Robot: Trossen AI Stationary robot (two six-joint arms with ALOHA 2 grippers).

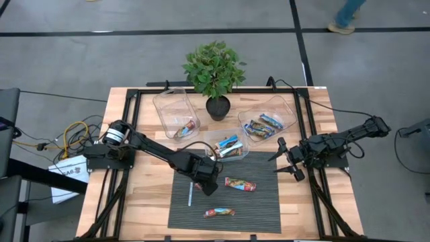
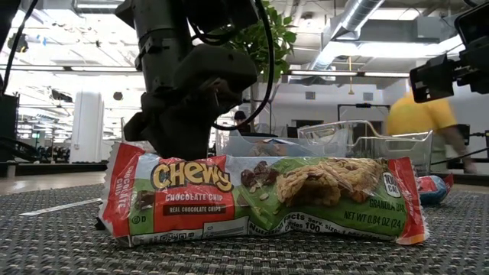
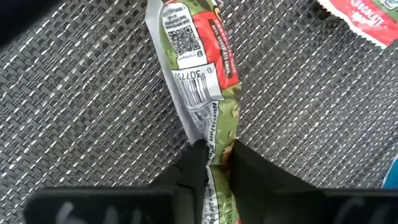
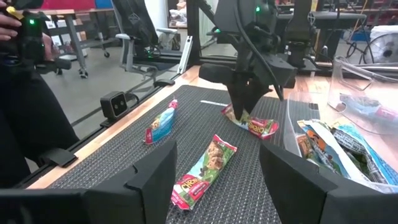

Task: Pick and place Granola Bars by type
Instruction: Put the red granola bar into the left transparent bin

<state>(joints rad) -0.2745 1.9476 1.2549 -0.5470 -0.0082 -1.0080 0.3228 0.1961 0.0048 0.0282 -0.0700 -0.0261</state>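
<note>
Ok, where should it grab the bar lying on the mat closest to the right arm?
Probably across the narrow middle of that bar, coming straight down from above, jaws over its long edges. It lies flat on the mat, long and thin.

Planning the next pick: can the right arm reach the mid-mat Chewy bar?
Probably yes: the right gripper is open and faces the Chewy bar, with only bare mat between them; the left gripper holds another bar nearby.

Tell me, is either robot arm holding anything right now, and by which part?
Yes. The left gripper pinches a green and red granola bar by the middle of its wrapper. The right gripper is open and holds nothing.
</note>
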